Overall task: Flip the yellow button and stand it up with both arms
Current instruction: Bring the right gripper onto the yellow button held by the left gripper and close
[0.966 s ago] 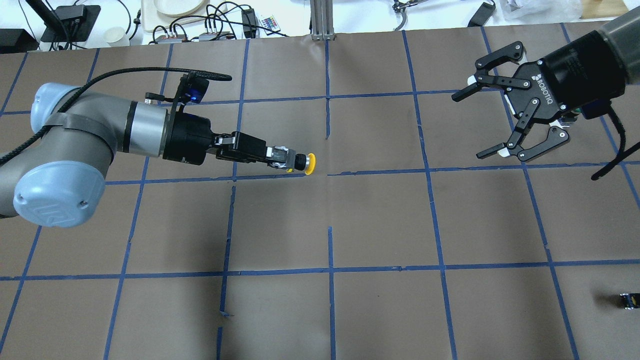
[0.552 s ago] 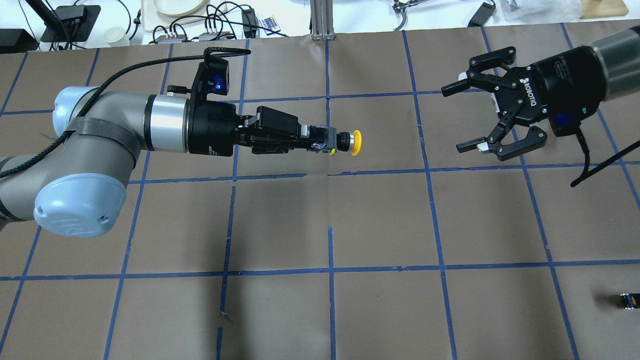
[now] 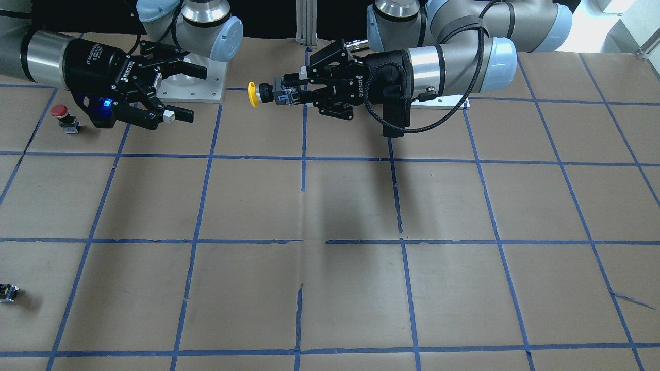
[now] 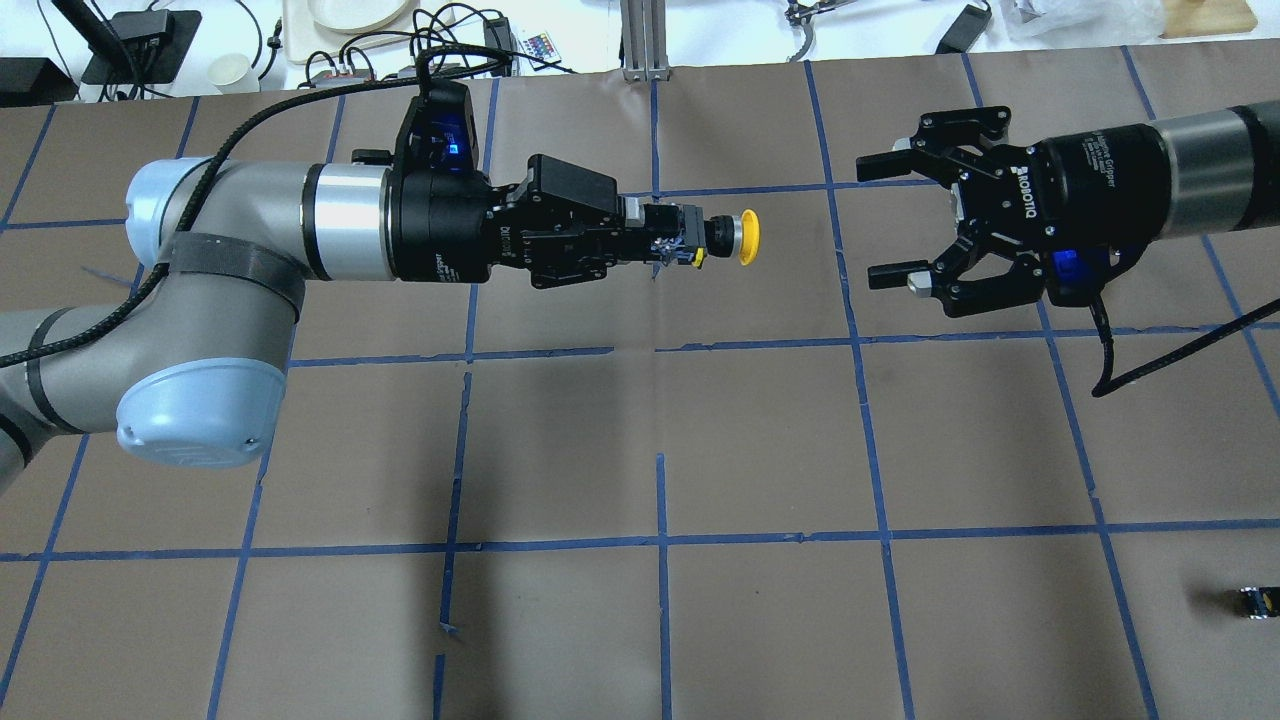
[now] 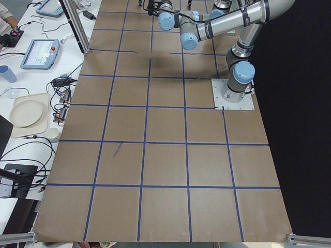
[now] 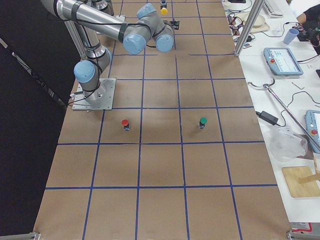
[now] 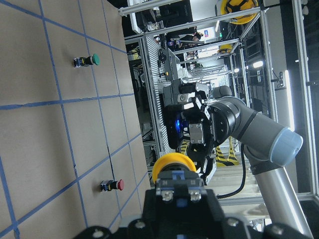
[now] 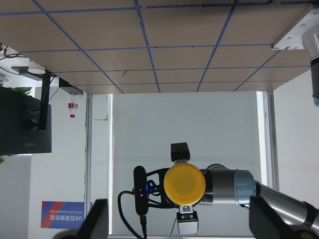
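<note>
My left gripper (image 4: 675, 240) is shut on the black-and-grey body of the yellow button (image 4: 746, 238) and holds it level above the table, cap pointing at my right gripper. The right gripper (image 4: 878, 220) is open and empty, a short gap from the cap, jaws facing it. In the front-facing view the yellow button (image 3: 253, 94) sticks out of the left gripper (image 3: 289, 95) toward the right gripper (image 3: 191, 93). The right wrist view looks straight at the yellow cap (image 8: 184, 183). The left wrist view shows the cap (image 7: 173, 167) with the right gripper behind it.
A red-capped button (image 3: 60, 114) stands on the brown paper under and behind the right arm. A green-capped button (image 6: 202, 121) stands further out. The red-capped button's black-grey body shows at the near right edge. Cables and plates (image 4: 350, 15) lie beyond the far edge.
My left arm has carried the yellow button right and toward the table's far side. My right gripper has moved left and turned so its open jaws face the cap.
</note>
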`<move>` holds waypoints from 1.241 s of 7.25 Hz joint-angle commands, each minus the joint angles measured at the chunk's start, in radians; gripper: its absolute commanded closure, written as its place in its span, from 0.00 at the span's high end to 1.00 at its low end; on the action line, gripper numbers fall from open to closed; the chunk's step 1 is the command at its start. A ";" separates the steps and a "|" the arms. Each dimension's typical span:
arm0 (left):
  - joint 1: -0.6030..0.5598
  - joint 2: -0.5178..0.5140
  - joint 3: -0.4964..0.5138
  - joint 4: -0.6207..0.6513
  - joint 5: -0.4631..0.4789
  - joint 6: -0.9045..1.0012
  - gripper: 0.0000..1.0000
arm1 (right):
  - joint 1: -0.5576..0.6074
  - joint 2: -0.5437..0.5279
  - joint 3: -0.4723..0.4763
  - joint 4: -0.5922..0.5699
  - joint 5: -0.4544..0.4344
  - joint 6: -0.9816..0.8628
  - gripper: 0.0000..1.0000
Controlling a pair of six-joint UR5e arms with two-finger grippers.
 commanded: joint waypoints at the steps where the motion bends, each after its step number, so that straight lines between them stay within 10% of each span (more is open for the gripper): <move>1: -0.004 -0.002 -0.002 0.062 0.004 -0.101 0.01 | 0.041 0.002 0.005 0.018 0.077 0.004 1.00; 9: -0.005 -0.001 -0.052 0.185 0.002 -0.112 0.01 | 0.107 0.018 0.049 0.035 0.126 0.007 1.00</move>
